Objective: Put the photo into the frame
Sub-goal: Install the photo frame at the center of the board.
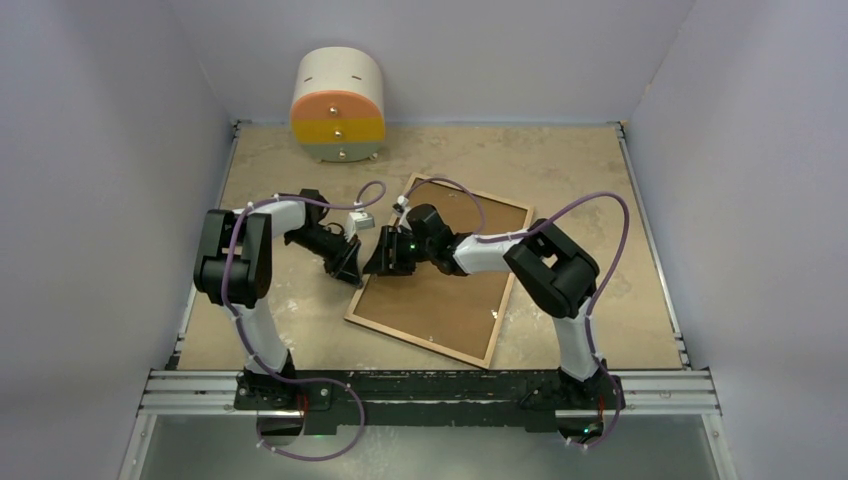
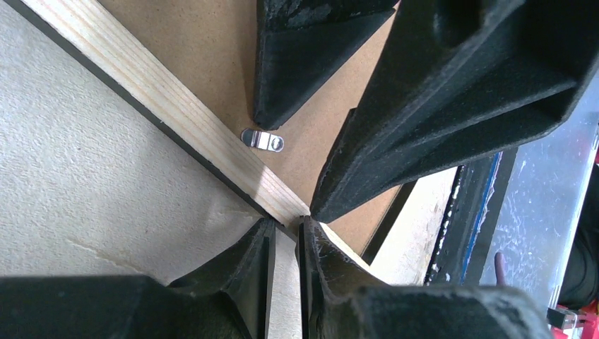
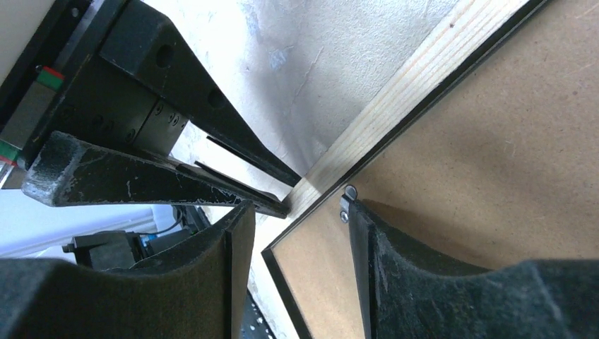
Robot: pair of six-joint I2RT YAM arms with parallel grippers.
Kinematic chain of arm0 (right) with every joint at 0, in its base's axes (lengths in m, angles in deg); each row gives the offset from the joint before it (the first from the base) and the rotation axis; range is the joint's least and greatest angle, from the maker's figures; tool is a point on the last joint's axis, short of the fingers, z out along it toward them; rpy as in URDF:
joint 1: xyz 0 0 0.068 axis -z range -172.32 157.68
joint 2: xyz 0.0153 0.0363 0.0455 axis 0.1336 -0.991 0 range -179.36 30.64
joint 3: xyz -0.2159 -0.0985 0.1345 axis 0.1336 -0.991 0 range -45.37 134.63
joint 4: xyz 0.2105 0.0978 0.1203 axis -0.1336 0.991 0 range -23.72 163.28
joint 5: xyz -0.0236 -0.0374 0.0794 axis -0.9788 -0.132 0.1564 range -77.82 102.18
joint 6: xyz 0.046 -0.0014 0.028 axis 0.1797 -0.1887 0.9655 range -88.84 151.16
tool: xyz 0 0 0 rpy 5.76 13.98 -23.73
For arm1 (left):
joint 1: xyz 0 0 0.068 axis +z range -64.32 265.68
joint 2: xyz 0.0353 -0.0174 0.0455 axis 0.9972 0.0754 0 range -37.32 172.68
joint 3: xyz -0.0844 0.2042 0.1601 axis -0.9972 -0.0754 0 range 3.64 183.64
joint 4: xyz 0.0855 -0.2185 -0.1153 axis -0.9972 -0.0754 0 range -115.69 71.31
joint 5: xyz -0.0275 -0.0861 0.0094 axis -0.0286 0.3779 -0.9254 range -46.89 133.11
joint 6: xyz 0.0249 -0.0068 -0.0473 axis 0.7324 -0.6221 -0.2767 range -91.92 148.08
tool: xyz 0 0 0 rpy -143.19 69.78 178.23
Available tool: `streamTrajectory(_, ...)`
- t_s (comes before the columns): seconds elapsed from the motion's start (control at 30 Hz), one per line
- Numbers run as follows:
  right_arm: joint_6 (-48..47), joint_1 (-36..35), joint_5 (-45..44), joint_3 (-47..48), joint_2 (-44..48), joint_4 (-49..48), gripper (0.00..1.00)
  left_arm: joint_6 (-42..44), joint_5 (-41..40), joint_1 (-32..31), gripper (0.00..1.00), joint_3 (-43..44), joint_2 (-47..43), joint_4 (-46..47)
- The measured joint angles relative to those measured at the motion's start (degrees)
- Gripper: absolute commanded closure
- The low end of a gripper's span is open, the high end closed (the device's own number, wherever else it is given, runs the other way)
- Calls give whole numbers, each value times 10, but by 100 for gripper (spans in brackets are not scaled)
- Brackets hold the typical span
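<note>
The frame (image 1: 415, 343) lies back up on the table, its light wood rim (image 2: 162, 99) around a brown backing board (image 1: 450, 290). The photo is hidden. My left gripper (image 1: 352, 270) is at the frame's left edge, its jaws nearly closed on the wood rim (image 2: 286, 236). My right gripper (image 1: 385, 262) is open right beside it. It straddles the same edge (image 3: 297, 208), with one finger on the board at a small metal clip (image 3: 346, 201) and the other finger off the frame. The clip also shows in the left wrist view (image 2: 263, 140).
A round cream drawer unit with orange and yellow drawers (image 1: 337, 105) stands at the back left. Grey walls close in the table on three sides. A metal rail (image 1: 430, 390) runs along the near edge.
</note>
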Motion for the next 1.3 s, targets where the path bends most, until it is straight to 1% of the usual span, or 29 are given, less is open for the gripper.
streamTrajectory(0.57, 13, -3, 12, 14, -20, -14, 50, 0, -1, 0, 84, 0, -2, -1)
streamTrajectory(0.73, 16, -3, 14, 14, -21, -16, 49, 0, -1, 0, 84, 0, -2, -1)
streamTrajectory(0.8, 16, -2, 15, 16, -21, -14, 48, 0, -2, 0, 84, 0, -2, -1)
streamTrajectory(0.87, 15, -2, 15, 19, -21, -5, 44, 0, -2, 0, 84, 0, -2, -1)
streamTrajectory(0.97, 9, 7, 15, 26, -15, 14, 31, 0, -3, 1, 83, 0, -3, -2)
streamTrajectory(1.07, -3, 24, 9, 22, 15, 44, 19, 2, -4, 5, 80, 1, -3, -6)
streamTrajectory(1.13, -13, 48, 2, 0, 59, 62, 12, 7, -7, 5, 78, 4, -4, -12)
streamTrajectory(1.2, -21, 90, -16, -40, 128, 82, 4, 12, -20, 7, 76, 10, -4, -18)
streamTrajectory(1.23, -23, 109, -25, -55, 156, 90, 2, 14, -27, 8, 74, 13, -5, -18)
streamTrajectory(1.3, -29, 153, -52, -92, 221, 107, 1, 17, -45, 12, 68, 16, -10, -16)
